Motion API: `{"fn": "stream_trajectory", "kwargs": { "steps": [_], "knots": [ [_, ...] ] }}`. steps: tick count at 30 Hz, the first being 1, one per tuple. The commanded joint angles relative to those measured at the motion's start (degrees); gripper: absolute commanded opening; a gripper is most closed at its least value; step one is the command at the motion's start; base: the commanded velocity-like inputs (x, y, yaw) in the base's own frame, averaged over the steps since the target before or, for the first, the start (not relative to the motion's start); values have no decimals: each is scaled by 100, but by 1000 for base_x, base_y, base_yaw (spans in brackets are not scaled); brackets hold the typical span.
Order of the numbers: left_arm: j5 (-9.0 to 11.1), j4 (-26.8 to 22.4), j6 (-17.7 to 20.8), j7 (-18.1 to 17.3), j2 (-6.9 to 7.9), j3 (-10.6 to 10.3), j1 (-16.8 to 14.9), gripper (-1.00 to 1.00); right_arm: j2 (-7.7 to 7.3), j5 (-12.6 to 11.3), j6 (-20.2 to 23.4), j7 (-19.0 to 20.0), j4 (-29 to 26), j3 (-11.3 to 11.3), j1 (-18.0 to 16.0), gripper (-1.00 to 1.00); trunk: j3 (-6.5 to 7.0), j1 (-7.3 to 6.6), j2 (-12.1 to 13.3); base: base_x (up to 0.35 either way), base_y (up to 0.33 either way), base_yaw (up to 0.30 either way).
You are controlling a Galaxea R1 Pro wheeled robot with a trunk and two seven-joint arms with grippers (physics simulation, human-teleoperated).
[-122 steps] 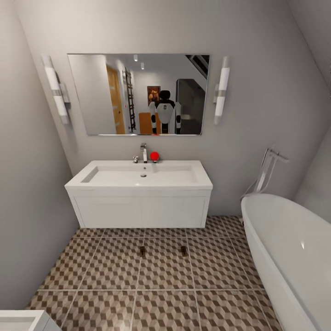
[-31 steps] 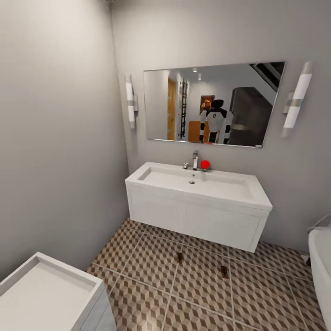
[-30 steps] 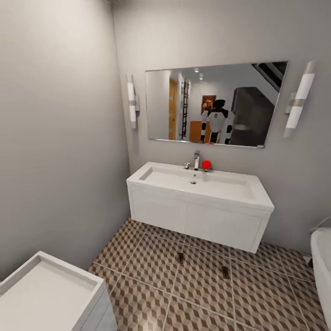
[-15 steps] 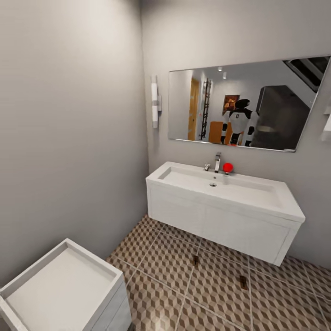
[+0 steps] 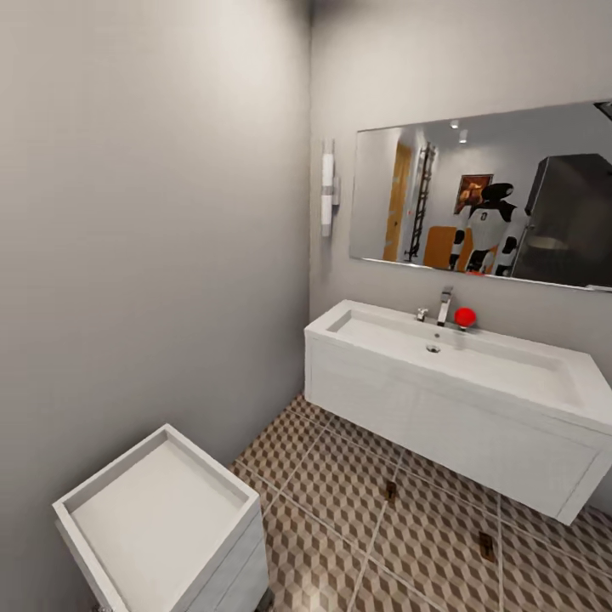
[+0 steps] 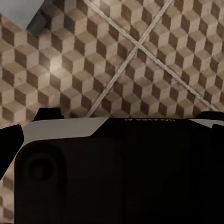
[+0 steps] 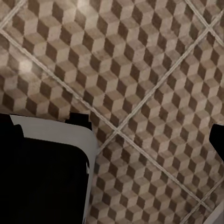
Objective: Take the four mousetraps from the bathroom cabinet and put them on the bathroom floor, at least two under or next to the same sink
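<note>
Two mousetraps lie flat on the bathroom floor [image 5: 340, 476] just in front of the white wall-hung sink [image 5: 476, 416]: one small dark slab [image 5: 391, 490] on a grout line and a second [image 5: 486, 546] further right. In the mirror [image 5: 399, 204] my own reflection stands before an orange-brown cabinet [image 5: 438, 248]. The left gripper [image 6: 112, 140] and right gripper [image 7: 116, 137] hang over cube-patterned tiles, dark fingertips [image 7: 217, 142] wide apart at the picture edges, nothing between them. My dark and white body fills the lower part of the left wrist view and the lower left of the right one.
A low white box-shaped unit [image 5: 93, 501] with a recessed top stands at the near left against the grey wall. A chrome tap [image 5: 444, 306] and a red ball-shaped object [image 5: 464, 317] sit at the back of the sink. A wall lamp [image 5: 327, 189] hangs left of the mirror.
The whole view has swung left: the sink and mirror slid towards the right edge and the white unit came further into view. The two mousetraps lie where they were.
</note>
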Motion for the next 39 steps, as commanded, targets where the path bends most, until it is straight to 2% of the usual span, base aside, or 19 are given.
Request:
{"fn": "stream_trajectory", "kwargs": {
  "steps": [1, 39],
  "knots": [
    [61, 14, -24, -21, -1, -47, -6, 100, 0, 53, -34, -24, 19, -27, -4, 100, -7, 0, -5, 0, 0, 279],
    [71, 16, -102, -21, 52, -49, 76, 100, 72, 70, -42, -18, 17, -23, 386, 100, -7, 0, -5, 0, 0, 279]
  ]
}}
